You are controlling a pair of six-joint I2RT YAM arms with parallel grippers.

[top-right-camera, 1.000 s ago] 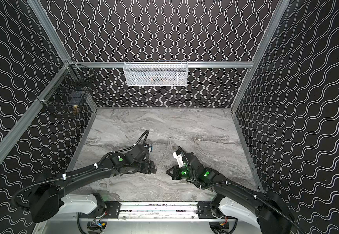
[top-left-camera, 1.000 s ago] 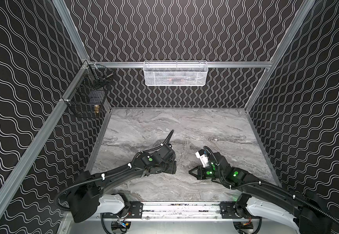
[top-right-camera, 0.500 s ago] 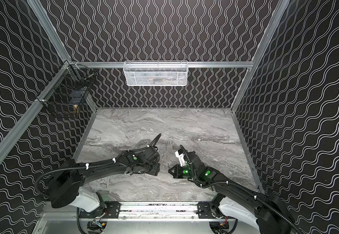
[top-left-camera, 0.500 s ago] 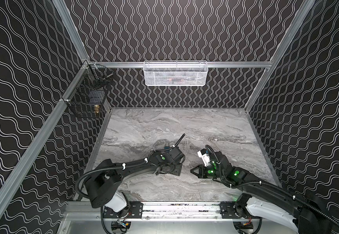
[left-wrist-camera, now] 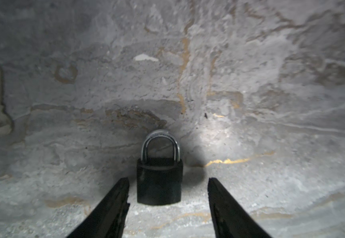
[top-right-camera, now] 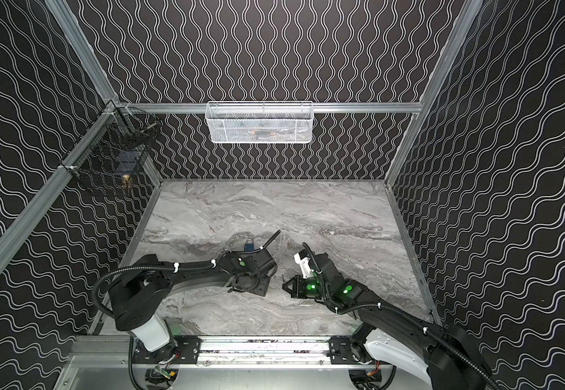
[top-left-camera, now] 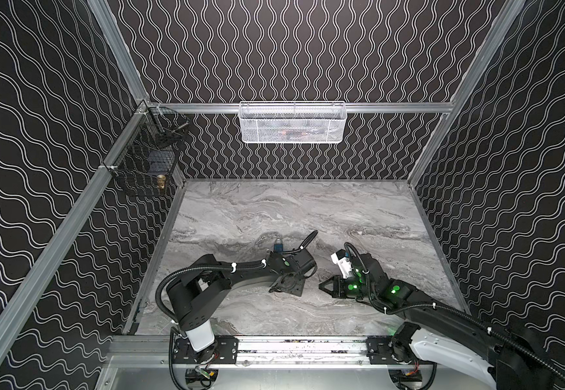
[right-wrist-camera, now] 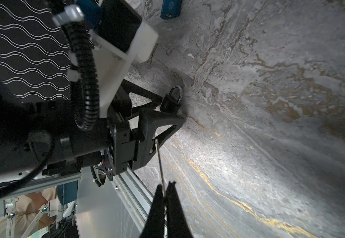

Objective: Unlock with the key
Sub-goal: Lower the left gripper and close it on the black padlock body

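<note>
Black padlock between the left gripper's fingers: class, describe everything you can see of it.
The black padlock has a squarish matte dark body with rounded lower corners and a shiny silver metal shackle, both legs seated in the body. It rests on the grey marbled table, shackle pointing away from the left gripper, whose open fingers flank the body without touching it. No keyhole shows. Whether it stands or lies flat is unclear.

The far half of the marble desk (top-left-camera: 291,209) lay bare. Near the front, a black padlock (left-wrist-camera: 159,181) sat between the left gripper's (left-wrist-camera: 167,179) spread jaws, a blue padlock (top-left-camera: 278,244) lay just behind that arm, and the right gripper (right-wrist-camera: 166,184), clamped on a key (right-wrist-camera: 159,160), faced it nearby.
</note>
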